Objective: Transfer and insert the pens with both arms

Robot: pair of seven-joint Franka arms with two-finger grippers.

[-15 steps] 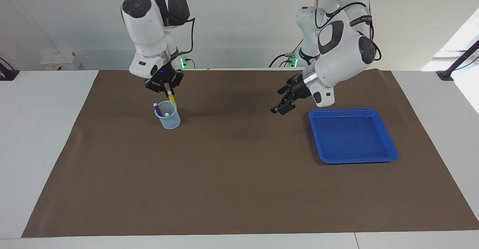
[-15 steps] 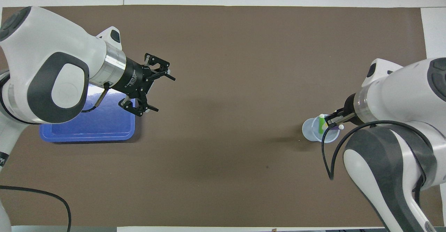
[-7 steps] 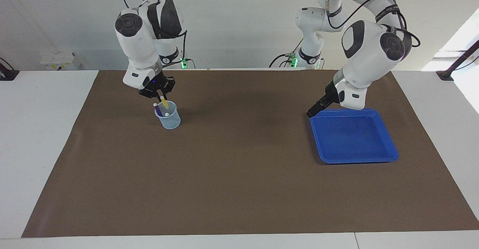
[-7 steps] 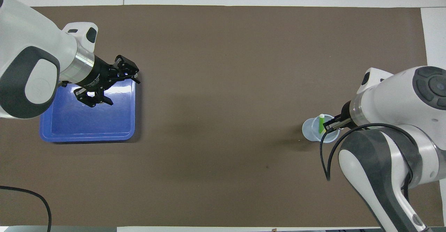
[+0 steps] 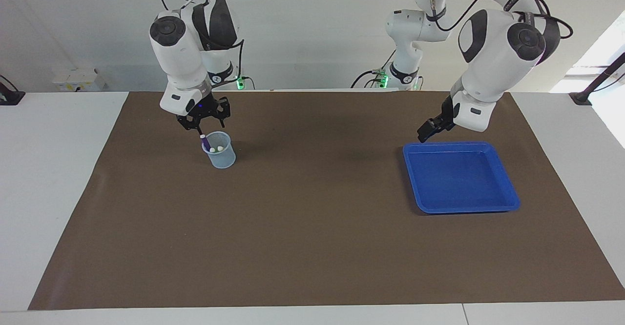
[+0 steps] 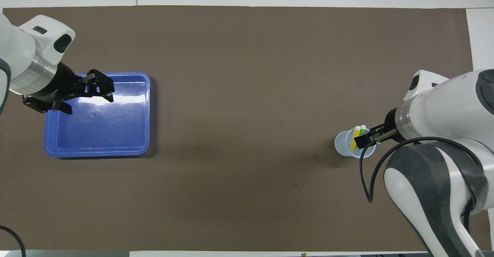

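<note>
The pale-blue cup [image 5: 220, 156] [image 6: 343, 147] stands toward the right arm's end of the table with the pens in it. The purple pen [image 5: 205, 142] leans out over its rim, and in the overhead view the yellow pen [image 6: 353, 139] and green pen [image 6: 362, 131] stand side by side. My right gripper [image 5: 202, 119] [image 6: 369, 138] hangs open just over the cup and holds nothing. My left gripper [image 5: 429, 131] [image 6: 90, 103] is open and empty, in the air over the half of the blue tray [image 5: 459, 181] [image 6: 112, 133] that lies farther from the robots.
A brown mat [image 5: 312, 227] covers most of the white table. The blue tray holds nothing. The cup and the tray sit about midway between the front and back of the mat, at the two ends.
My right gripper has opened and let go of the yellow pen, which now stands in the cup. My left arm has swung back from the table's middle to over the tray.
</note>
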